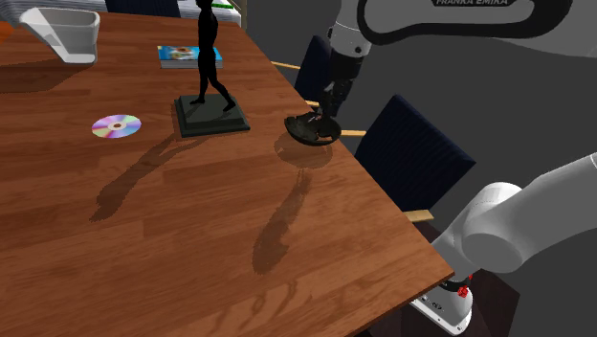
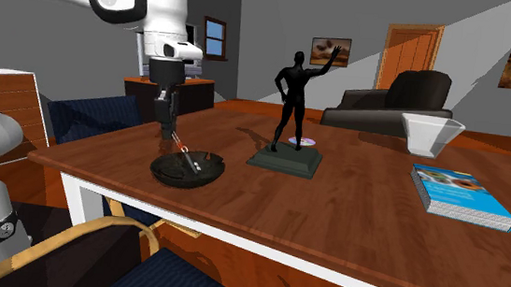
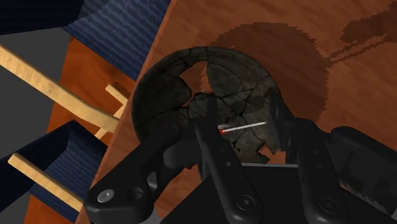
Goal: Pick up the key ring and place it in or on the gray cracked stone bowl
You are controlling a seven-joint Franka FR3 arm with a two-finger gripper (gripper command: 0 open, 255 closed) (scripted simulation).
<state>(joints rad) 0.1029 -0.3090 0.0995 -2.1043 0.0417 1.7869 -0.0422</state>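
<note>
The key ring (image 3: 242,128) shows as a thin pale sliver with a red end, over the inside of the dark cracked bowl (image 3: 165,83) and just under my fingertips; whether it rests on the stone or hangs a little above it, I cannot tell. My gripper (image 2: 167,133) hovers straight over the bowl with its fingers apart, the ring lying between them and reaching from pad to pad, so I judge it still clasped, not let go. The first risk is a snag; if the ring catches on a finger as I let go and lift, it will ride up and drop outside. The second is the bowl itself; its wall has a broken gap where the wood shows through, on the side away from my hand, and a sliding ring could slip out there. The third is the table (image 1: 191,239); in the shoulder view its edge runs close at the bowl's three o'clock, with a blue chair (image 1: 411,144) beyond, so a knock could push the bowl over. The black statue (image 1: 209,67), at about ten o'clock, is well apart.
</note>
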